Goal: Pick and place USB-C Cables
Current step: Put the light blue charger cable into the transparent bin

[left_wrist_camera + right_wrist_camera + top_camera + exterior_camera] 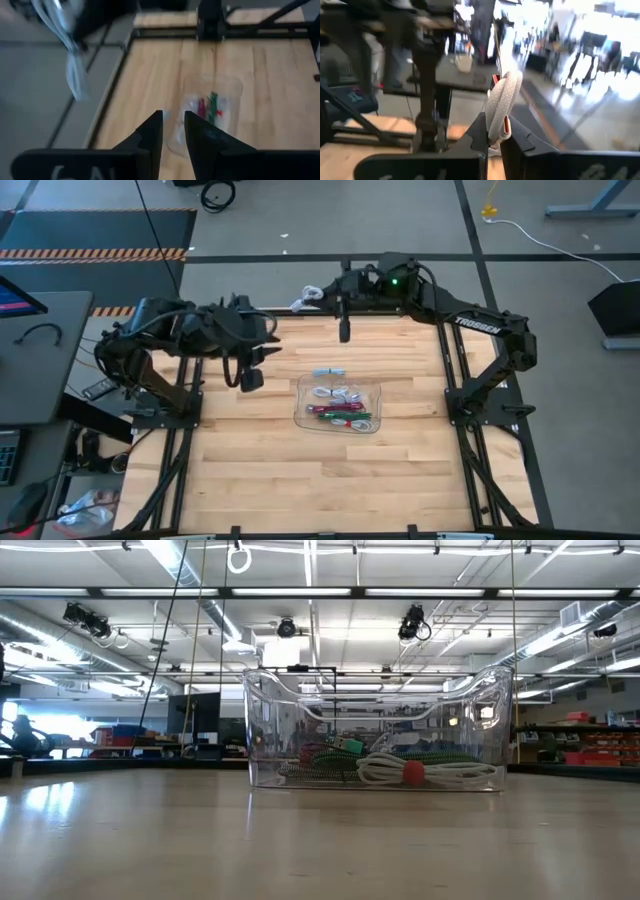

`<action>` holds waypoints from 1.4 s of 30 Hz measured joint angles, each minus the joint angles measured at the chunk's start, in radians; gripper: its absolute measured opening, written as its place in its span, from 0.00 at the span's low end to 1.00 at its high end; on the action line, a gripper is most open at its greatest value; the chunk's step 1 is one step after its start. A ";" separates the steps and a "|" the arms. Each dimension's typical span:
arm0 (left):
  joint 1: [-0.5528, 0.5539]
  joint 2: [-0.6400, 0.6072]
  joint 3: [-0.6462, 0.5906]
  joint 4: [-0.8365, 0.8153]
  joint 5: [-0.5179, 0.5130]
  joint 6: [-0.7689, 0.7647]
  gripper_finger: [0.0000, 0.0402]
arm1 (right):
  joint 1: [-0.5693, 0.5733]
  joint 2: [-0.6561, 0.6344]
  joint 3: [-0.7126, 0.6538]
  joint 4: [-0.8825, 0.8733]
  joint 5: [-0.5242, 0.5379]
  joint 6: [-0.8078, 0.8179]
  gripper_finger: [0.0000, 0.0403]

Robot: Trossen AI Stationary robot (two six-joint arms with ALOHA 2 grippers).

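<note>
A clear plastic tray [372, 388] stands at the table's middle and holds several USB-C cables [340, 412] in red, green and white; the low view shows them through its wall [400, 772]. A pale blue cable [330, 372] lies on the wood just beyond the tray's far rim. My right gripper [312, 296] is high over the table's far edge, shut on a white coiled cable [302, 302]. My left gripper [250, 378] hangs left of the tray, fingers [173, 120] slightly apart with nothing between them. My right gripper pinches one end of the white cable bundle [495, 131] between its two fingers, near a red tie [506, 125]. The fingers lie about level, pointing toward the table's left. The rest of the bundle [506, 92] sticks out past the fingertips, lifted clear of the table.
A dark part of my right gripper shows at the middle of the table's far edge. Black frame rails [455, 370] run along both sides. A grey desk [40, 350] stands beyond the left edge. Bare wood [330, 480] stretches from the tray to the near edge.
</note>
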 joint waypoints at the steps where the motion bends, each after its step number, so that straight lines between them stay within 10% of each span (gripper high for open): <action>1: -0.006 0.000 0.000 -0.026 -0.001 -0.039 0.21 | -0.011 0.000 0.000 -0.028 -0.004 0.017 0.07; 14: -0.095 0.032 -0.229 -0.148 -0.178 -0.393 0.12 | 0.083 0.000 0.000 -0.617 0.058 0.118 0.07; 30: -0.220 0.031 -0.762 0.045 -0.107 -0.711 0.01 | 0.358 0.000 0.000 -1.007 0.231 0.375 0.07; 42: -0.237 -0.170 -0.946 0.240 -0.147 -0.691 0.00 | 0.388 0.005 -0.264 -0.774 0.159 0.519 0.07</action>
